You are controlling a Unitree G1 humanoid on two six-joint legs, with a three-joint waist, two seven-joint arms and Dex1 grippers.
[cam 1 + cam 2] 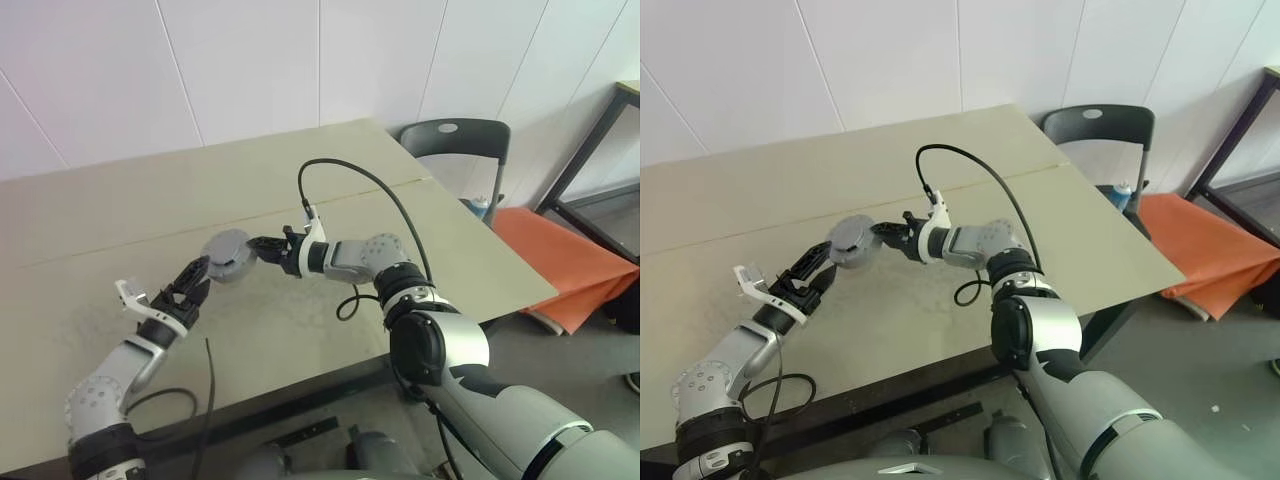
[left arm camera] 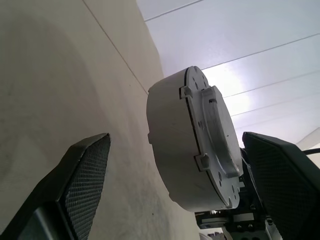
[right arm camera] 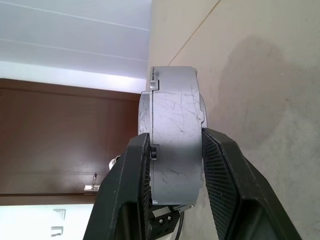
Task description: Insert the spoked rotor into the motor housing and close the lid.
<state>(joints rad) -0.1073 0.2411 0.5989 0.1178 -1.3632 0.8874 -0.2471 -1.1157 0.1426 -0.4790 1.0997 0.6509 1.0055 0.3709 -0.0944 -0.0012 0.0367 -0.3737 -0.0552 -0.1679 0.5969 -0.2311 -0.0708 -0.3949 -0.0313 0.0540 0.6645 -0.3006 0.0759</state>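
Near the middle of the head views, a little left of centre, the right end effector holds a round grey drum-shaped part, the motor housing, above the beige desk. In the right wrist view its two black fingers press on the two flat faces of the housing, so it is pinching the part by its thickness, and the scratched grey side wall faces the camera. The housing is lifted from the desk surface and stands on its edge.

The left end effector is at the lower left of the frame and points up toward the housing. Its fingers are spread wide, one on each side of the housing; in the left wrist view there is a clear gap between each pad and the part, so it is not gripping. That view shows one face of the housing with a raised plate and small tabs at the rim.

A black cable arcs over the right arm. At the upper right of the frame a dark chair stands behind the desk, and an orange cloth lies beside it.
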